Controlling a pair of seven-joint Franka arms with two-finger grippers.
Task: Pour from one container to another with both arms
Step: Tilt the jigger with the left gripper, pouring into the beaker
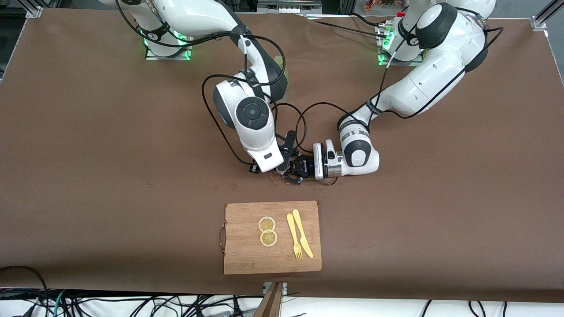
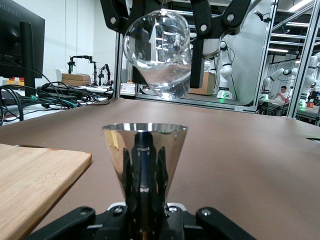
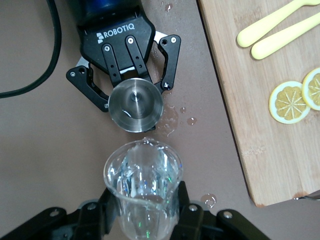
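My right gripper [image 3: 142, 212] is shut on a clear glass beaker [image 3: 142, 182] holding a little water. The beaker is tipped, and its spout hangs just above a small shiny metal cup [image 3: 136, 106]. That cup, a cone seen side-on in the left wrist view [image 2: 145, 147], stands upright with my left gripper [image 2: 145, 207] shut on its base. The beaker [image 2: 159, 50] hangs tilted above the cup's rim. In the front view both hands meet low over the table's middle, the left gripper [image 1: 294, 172] [image 1: 282, 167] next to the right gripper, which is mostly hidden under its own wrist.
Water droplets [image 3: 172, 120] lie on the brown table beside the cup. A wooden cutting board [image 1: 246, 255] lies nearer the front camera, carrying two lemon slices [image 1: 267, 231] and a yellow fork and knife [image 1: 298, 240]. Black cables loop over the table by both wrists.
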